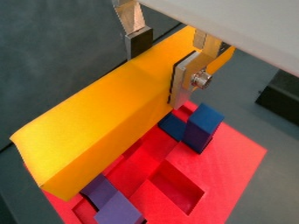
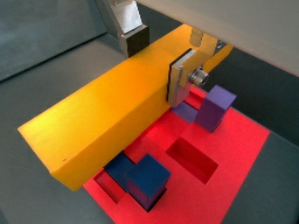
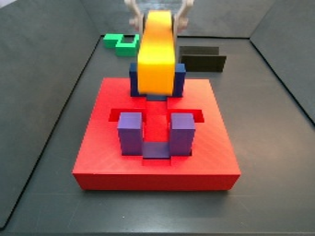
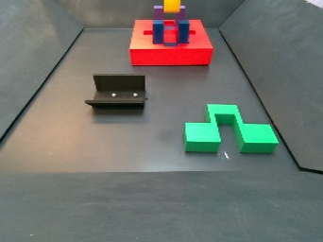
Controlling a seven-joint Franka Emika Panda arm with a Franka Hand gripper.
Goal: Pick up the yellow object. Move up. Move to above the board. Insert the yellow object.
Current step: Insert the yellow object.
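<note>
My gripper (image 1: 162,57) is shut on the yellow object (image 1: 105,122), a long yellow-orange bar, with one silver finger (image 1: 187,79) on each long side. It also shows in a wrist view (image 2: 111,114). The bar hangs over the red board (image 1: 239,157), above the blue posts (image 1: 201,127) and purple posts (image 1: 114,203). In a side view the bar (image 3: 157,51) runs lengthwise over the board (image 3: 154,157), its middle over the blue posts (image 3: 181,78), with the purple posts (image 3: 129,129) nearer. It does not touch the board. My gripper (image 3: 157,7) is at the picture's top edge.
A green block (image 4: 229,130) lies on the dark floor well away from the board (image 4: 171,52). The fixture (image 4: 117,92) stands between them to one side. Both also show behind the board in a side view, green block (image 3: 120,41) and fixture (image 3: 204,62). Dark walls ring the floor.
</note>
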